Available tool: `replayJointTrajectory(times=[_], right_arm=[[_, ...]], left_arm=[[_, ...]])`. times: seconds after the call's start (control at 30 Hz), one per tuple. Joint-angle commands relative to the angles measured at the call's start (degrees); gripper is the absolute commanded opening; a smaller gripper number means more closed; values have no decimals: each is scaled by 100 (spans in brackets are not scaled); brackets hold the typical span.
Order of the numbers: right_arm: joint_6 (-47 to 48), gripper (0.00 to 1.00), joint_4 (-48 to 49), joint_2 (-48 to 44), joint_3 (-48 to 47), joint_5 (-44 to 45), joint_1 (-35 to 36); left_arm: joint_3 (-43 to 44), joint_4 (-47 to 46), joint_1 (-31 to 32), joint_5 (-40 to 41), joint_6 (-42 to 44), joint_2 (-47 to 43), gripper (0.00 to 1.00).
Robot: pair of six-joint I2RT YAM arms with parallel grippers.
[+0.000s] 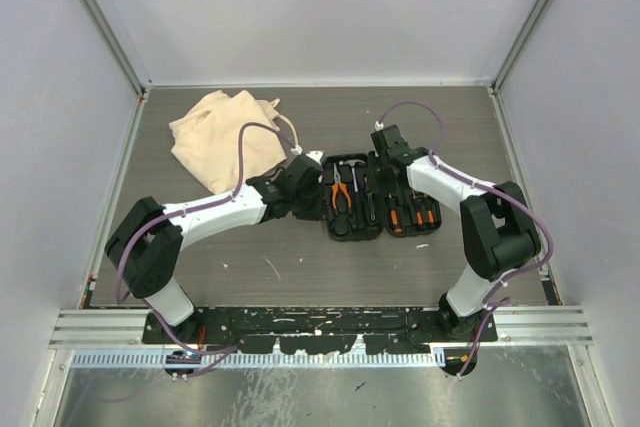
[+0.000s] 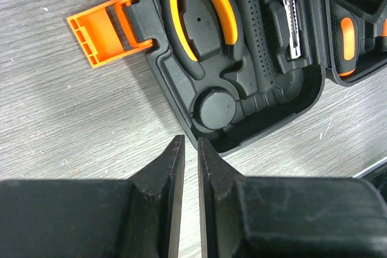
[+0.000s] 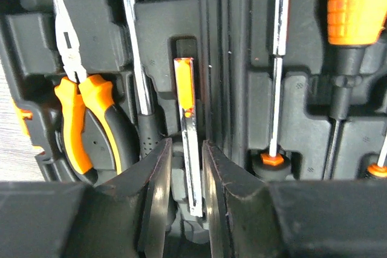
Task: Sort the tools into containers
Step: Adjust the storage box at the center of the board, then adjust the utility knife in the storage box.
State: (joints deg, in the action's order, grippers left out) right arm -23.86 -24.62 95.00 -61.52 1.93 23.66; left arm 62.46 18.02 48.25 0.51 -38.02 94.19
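Tool case [image 1: 375, 197] lying open on bench [image 1: 300, 257], pliers [image 3: 84, 119] and hammer [image 2: 257, 40] seated inside. Right gripper [image 3: 184, 167] pinching thin metal blade [image 3: 188, 149] — loose pinch risking slip. Left gripper [image 2: 187, 149] empty, jaws nearly together beside case — nudging it possible.

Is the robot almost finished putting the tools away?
Hard to say. The open case already has pliers, a hammer and screwdrivers in its slots. The right end effector sits over a thin metal tool; the left one holds nothing. The bag looks untouched.
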Motion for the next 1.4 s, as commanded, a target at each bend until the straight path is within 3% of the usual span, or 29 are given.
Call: replayJointTrajectory(times=[0.0,0.63,1.1,1.37], right_arm=[[267,33,226,131,-307,-88,36],[351,29,-358,668,-649,916,429],[327,31,-342,-29,-916,690,433],[277,23,-416,257,-914,656,429]], left_arm=[[108,20,-26,182,71,-228,16],[133,78,-87,162,81,-156,14],[177,114,-132,174,93,-149,13],[140,139,-147,159,80,-171,12]])
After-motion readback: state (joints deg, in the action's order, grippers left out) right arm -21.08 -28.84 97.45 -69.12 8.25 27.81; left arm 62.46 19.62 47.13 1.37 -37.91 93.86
